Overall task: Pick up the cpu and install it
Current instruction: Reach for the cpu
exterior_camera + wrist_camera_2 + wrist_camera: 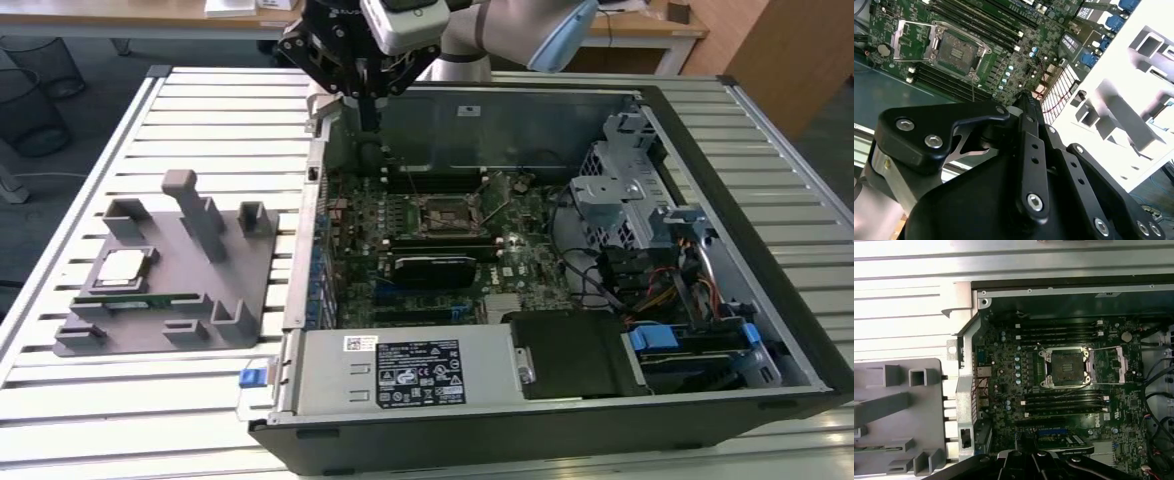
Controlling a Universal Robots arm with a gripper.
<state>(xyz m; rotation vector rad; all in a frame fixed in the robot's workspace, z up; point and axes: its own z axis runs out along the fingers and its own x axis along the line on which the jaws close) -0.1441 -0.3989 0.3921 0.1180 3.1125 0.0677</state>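
Hovering over the edge of an open computer case (574, 425) on the exterior view's left, the robot arm's tool (366, 118) hangs with its fingers drawn narrow, tips together and nothing held between them. The case lies on its side on a white slatted table (200, 110), its green circuit board (527, 235) exposed. The cpu (123, 268) sits well apart from the tool, outside the case, lying flat with its silver top up in a grey plastic holder (134, 335) on the table at the exterior view's left. A narrow green memory stick (140, 299) lies just beside it in the same holder. In the middle of the board the square socket (1068, 367) stands bare, its metal cover (1124, 365) swung open to one side and rows of black memory slots (1061, 331) running along both flanks. In the second wrist view the tool's black linkage looms in the foreground, with the socket beyond it
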